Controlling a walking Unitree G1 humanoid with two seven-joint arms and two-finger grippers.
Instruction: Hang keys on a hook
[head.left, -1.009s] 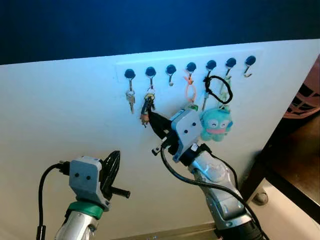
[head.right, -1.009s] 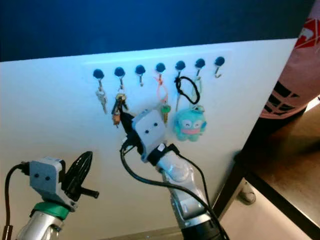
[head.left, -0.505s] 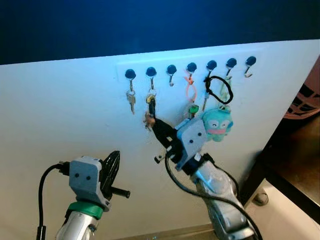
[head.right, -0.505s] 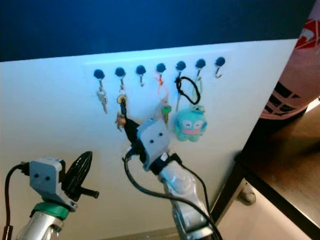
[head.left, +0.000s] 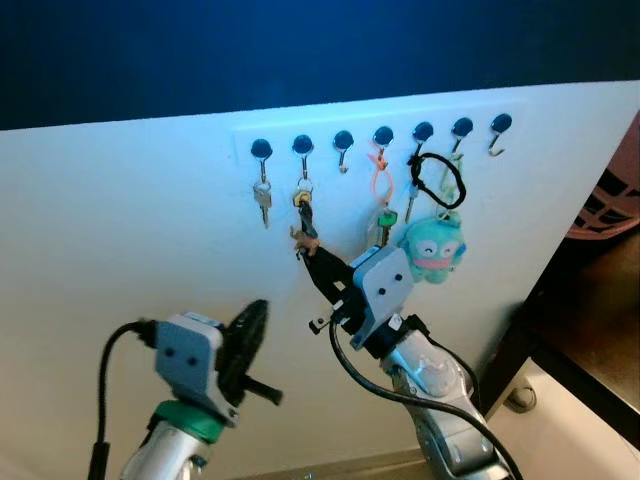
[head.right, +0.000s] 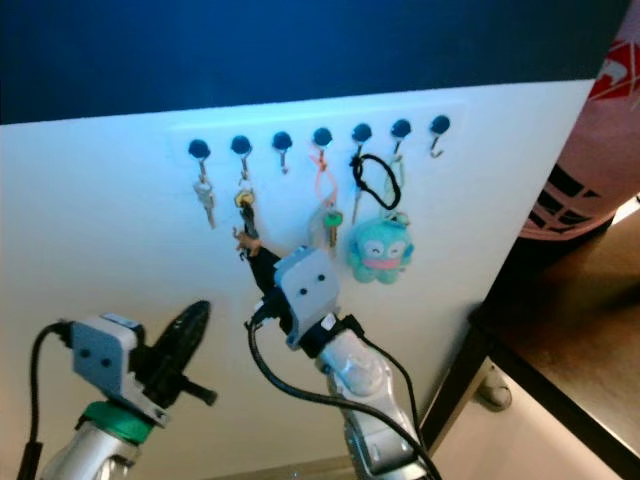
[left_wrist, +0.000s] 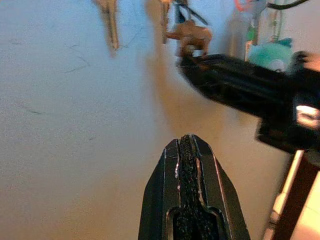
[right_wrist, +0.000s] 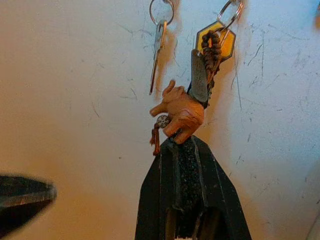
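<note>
A key bunch (head.left: 302, 215) with a yellow key head (right_wrist: 220, 42) and a brown animal charm (right_wrist: 180, 112) hangs by its ring from the second hook (head.left: 303, 146) of a row on the white wall. My right gripper (head.left: 313, 256) reaches up from below, shut, with its tips pinched on the underside of the charm (left_wrist: 192, 36). The strap runs straight down from the hook to the charm. My left gripper (head.left: 256, 312) is shut and holds nothing. It hovers lower and to the left, away from the wall and pointing toward the hooks.
A single silver key (head.left: 262, 200) hangs on the first hook. Further right hang an orange loop with a green key (head.left: 380, 190), a black cord loop (head.left: 438, 178) and a teal plush (head.left: 433, 250). The third hook (head.left: 343, 140) and the last hook (head.left: 497, 125) are bare. A basket (head.left: 612, 200) stands at the right.
My right gripper moved a little further down below the hook, and the bunch now hangs stretched from the second hook. My left arm shifted right and slightly forward.
</note>
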